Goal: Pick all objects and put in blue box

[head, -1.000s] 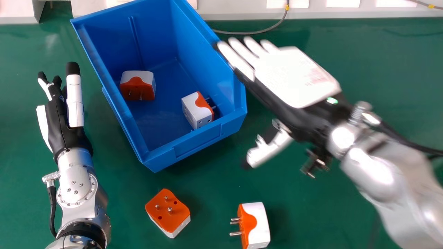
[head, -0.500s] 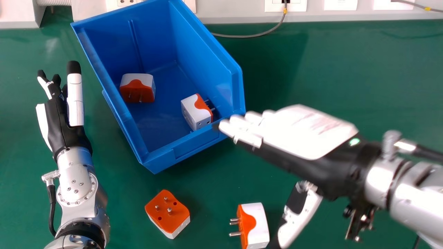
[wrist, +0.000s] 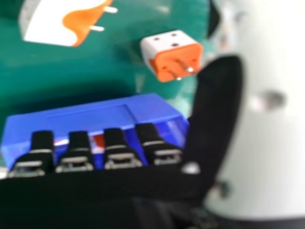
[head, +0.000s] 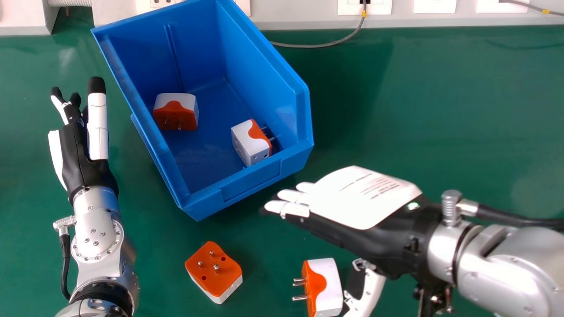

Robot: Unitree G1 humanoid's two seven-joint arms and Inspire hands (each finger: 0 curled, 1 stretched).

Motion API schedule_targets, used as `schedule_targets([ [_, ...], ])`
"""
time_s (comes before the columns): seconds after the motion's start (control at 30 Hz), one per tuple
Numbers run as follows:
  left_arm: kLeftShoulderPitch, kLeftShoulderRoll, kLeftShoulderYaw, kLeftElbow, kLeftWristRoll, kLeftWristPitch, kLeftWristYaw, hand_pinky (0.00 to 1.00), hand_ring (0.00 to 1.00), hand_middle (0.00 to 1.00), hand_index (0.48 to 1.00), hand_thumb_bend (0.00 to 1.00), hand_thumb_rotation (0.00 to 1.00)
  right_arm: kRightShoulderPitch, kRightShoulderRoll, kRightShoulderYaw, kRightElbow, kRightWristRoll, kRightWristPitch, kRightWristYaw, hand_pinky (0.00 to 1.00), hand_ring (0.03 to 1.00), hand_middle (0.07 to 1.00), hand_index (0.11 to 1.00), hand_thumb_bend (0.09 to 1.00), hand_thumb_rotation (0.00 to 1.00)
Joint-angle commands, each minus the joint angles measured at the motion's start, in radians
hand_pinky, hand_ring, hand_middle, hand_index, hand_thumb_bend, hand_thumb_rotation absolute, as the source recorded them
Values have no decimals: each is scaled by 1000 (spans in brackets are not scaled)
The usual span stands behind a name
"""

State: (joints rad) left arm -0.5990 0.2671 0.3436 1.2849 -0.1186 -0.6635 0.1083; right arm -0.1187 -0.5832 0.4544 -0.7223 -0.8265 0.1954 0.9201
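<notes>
Green tabletop (head: 440, 97) under everything. Pale wall strip (head: 291, 13) with sockets runs along its far edge in your head view.

Blue box (head: 251, 182): left of centre, set askew. Its near wall stands between the inside and the two loose adapters.

Your right hand (head: 352, 202): over the table, between box and right side, fingers straight and thumb well apart, a wide spread. Fingertips lie across the line from the right-hand loose adapter to the box. Right hand view has the box's near wall beyond the fingers.

Your left hand (head: 79, 154): left of the box, apart from it, wide too, fingers out straight.

Four white-and-orange adapters. Loose one on the right (head: 324, 286): on its side, pins leftward, your right thumb just beside it; you can't tell if they touch. Loose one on the left (head: 213, 268): orange face and pins up, near the box's near corner. Two lie inside the box: one by the left wall (head: 175, 112), one near the near-right corner (head: 251, 143).

Grey cable (head: 317, 45): thin, from a socket to behind the box.
</notes>
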Motion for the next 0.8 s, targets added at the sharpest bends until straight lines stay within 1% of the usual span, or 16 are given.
schedule_targets([
  [0.0, -17, 21, 1, -13, 6, -17, -2, 929, 970, 995, 993, 1000, 899, 2, 22, 17, 0, -48, -18, -15, 917, 958, 952, 927, 1000, 218],
  [0.13, -17, 21, 3, -12, 3, -16, -3, 929, 970, 995, 993, 1000, 899, 18, 51, 66, 32, -151, -53, -32, 913, 953, 950, 926, 993, 197],
  [0.17, -17, 22, 4, -12, 3, -14, -4, 929, 970, 995, 993, 1000, 899, 20, 61, 76, 39, -172, -58, -33, 907, 948, 948, 925, 950, 158],
  [0.2, -18, 23, 4, -12, 2, -13, -4, 929, 970, 995, 993, 1000, 899, 23, 70, 80, 43, -186, -61, -33, 907, 948, 948, 925, 950, 158],
  [0.27, -18, 24, 5, -10, 2, -10, -6, 929, 970, 995, 993, 1000, 899, 31, 90, 87, 52, -215, -64, -27, 892, 937, 942, 922, 888, 101],
  [0.3, -19, 25, 5, -10, 2, -9, -6, 929, 970, 995, 993, 1000, 899, 34, 98, 88, 55, -226, -65, -23, 892, 937, 942, 922, 888, 101],
  [0.33, -18, 25, 6, -10, 2, -10, -5, 929, 971, 995, 993, 1000, 900, 38, 106, 88, 56, -237, -62, -14, 886, 933, 940, 920, 868, 80],
  [0.37, -18, 24, 5, -10, 3, -11, -3, 929, 971, 995, 993, 1000, 900, 43, 114, 90, 58, -249, -59, -5, 881, 930, 938, 919, 854, 64],
  [0.5, -18, 17, 6, -14, 2, -17, 3, 929, 971, 995, 991, 1000, 900, 62, 128, 91, 72, -285, -64, 11, 872, 927, 937, 918, 864, 49],
  [0.63, -20, 16, 6, -14, 2, -16, 7, 928, 970, 994, 987, 1000, 900, 87, 127, 84, 94, -303, -84, -8, 867, 930, 942, 920, 895, 61],
  [0.67, -21, 16, 7, -13, 1, -15, 6, 928, 970, 994, 987, 1000, 900, 97, 121, 83, 104, -307, -93, -19, 866, 931, 944, 921, 905, 69],
  [0.77, -22, 15, 13, -14, -7, -17, -7, 927, 970, 994, 986, 1000, 900, 117, 107, 75, 129, -322, -115, -39, 865, 937, 952, 924, 923, 85],
])
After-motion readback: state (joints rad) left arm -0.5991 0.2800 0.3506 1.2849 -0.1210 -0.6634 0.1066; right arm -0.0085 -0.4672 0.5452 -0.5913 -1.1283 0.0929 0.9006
